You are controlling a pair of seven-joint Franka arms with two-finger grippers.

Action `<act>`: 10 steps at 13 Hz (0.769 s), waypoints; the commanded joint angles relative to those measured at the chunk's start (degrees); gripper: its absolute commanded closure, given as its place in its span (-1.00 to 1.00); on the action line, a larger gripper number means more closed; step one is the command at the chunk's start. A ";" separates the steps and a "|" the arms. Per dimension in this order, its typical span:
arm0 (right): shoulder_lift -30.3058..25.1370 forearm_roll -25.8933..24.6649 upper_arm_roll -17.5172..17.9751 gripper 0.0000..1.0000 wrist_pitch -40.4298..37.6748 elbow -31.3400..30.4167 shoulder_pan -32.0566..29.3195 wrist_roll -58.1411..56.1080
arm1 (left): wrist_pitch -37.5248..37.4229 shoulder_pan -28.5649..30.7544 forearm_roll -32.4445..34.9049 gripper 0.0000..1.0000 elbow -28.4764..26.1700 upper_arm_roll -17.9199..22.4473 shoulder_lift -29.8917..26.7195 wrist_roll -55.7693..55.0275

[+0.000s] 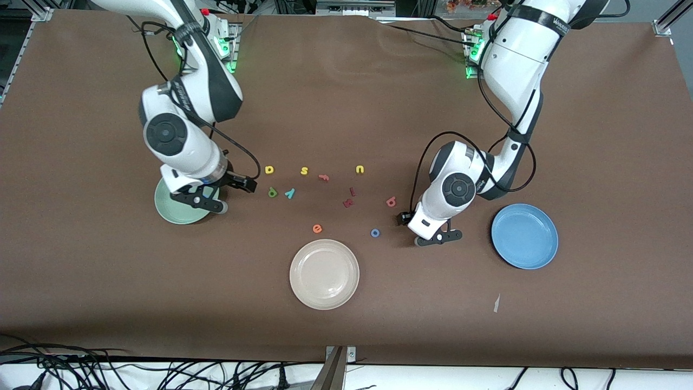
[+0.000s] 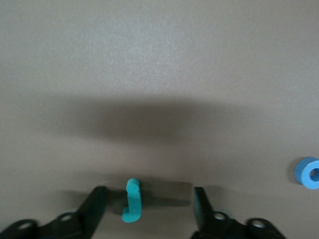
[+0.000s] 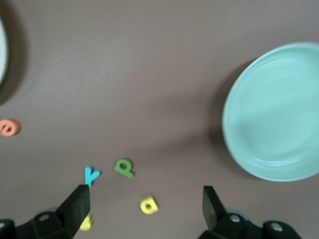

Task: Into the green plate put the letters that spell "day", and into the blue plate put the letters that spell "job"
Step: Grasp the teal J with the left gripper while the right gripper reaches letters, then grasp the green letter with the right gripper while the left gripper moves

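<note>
My left gripper (image 1: pixel 418 229) is down at the table, its fingers open on either side of the teal j (image 2: pixel 132 200) without touching it. The blue o (image 1: pixel 374 233) lies close by, and the pink b (image 1: pixel 391 201) is a little farther from the camera. The blue plate (image 1: pixel 524 236) sits toward the left arm's end. My right gripper (image 1: pixel 227 194) hangs open beside the green plate (image 1: pixel 173 208). In the right wrist view, the yellow a (image 3: pixel 148 204) shows between its fingers, with the green d (image 3: pixel 123 167) and teal y (image 3: pixel 90 175) nearby.
A cream-white plate (image 1: pixel 324 273) lies nearest the camera, with an orange e (image 1: pixel 317 228) beside it. A yellow s (image 1: pixel 305 171), a yellow u (image 1: pixel 360 169), a salmon letter (image 1: pixel 324 177) and two dark red letters (image 1: pixel 348 203) are scattered mid-table.
</note>
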 commanded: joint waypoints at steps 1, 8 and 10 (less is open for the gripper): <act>4.08 -1.18 -0.07 -0.78 12.92 -5.61 2.47 8.41 | 0.76 -1.01 -0.26 -0.28 -1.84 0.69 -0.62 -0.34; 9.21 -1.27 -0.16 -0.24 16.91 -5.17 5.19 15.12 | -0.29 -1.02 1.67 0.70 -1.93 0.69 -0.80 -0.87; 10.26 -1.26 -0.16 -0.24 17.00 -4.99 5.81 15.91 | -0.56 -1.02 1.67 0.78 -1.93 0.78 -0.97 -1.31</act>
